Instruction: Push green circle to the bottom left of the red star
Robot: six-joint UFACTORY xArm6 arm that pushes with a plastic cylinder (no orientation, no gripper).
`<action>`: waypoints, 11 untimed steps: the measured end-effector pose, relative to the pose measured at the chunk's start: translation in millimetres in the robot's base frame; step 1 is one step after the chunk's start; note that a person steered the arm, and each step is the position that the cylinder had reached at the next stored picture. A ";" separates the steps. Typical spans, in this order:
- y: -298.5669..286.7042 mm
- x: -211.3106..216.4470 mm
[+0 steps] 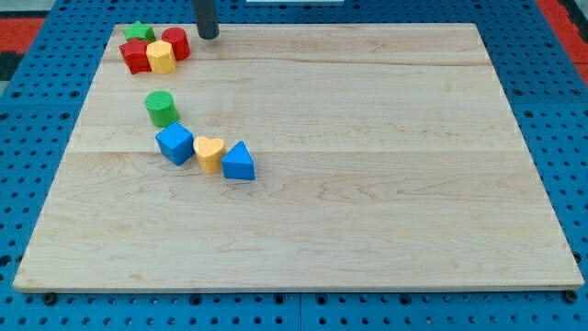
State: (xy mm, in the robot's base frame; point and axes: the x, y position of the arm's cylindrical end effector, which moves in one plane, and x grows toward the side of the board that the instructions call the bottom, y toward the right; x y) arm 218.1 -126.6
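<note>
Rod's tip (209, 36), no pincer on it, sits at the tabletop (367, 184) top edge right of the red star (135, 56) cluster; green circle (161, 108) stands below the cluster, just above the blue cube (175, 144).

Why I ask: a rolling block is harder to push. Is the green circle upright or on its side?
Upright: the green circle shows its flat round face on top, its side wall below.

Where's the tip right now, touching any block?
My tip: at the view's top edge of the board, just right of the red cylinder, touching no block. The green circle lies well below it, untouched. There's no pincer.
</note>
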 end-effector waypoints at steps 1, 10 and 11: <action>4.6 0.0; 144.0 220.6; 152.5 190.4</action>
State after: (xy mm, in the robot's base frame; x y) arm 408.5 25.9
